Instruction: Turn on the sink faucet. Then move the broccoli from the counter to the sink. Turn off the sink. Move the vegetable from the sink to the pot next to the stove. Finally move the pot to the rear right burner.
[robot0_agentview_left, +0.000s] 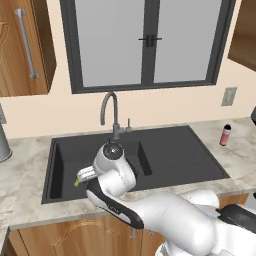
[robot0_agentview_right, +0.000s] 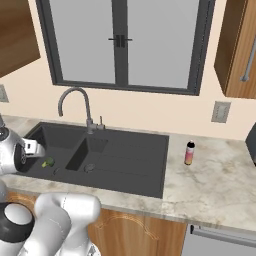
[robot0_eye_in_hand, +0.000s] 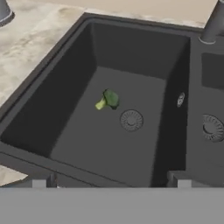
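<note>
The gripper (robot0_eye_in_hand: 111, 183) hangs above the front edge of the sink's (robot0_eye_in_hand: 74, 83) large basin, its two fingertips (robot0_eye_in_hand: 39, 183) spread wide apart with nothing between them and touching nothing. The broccoli (robot0_eye_in_hand: 108, 99) lies on the basin floor, just beside the round drain (robot0_eye_in_hand: 131, 120) and well below the fingers. From the right base view the floret (robot0_agentview_right: 48, 163) shows as a small green spot in the basin near the hand. The sink faucet (robot0_agentview_left: 111, 114) stands behind the basin, its spout arching over it.

Sink faucet (robot0_agentview_left: 112, 111) over dark sink (robot0_agentview_left: 165, 155), marbled counter (robot0_agentview_left: 25, 165), bottle (robot0_agentview_left: 225, 135)
</note>
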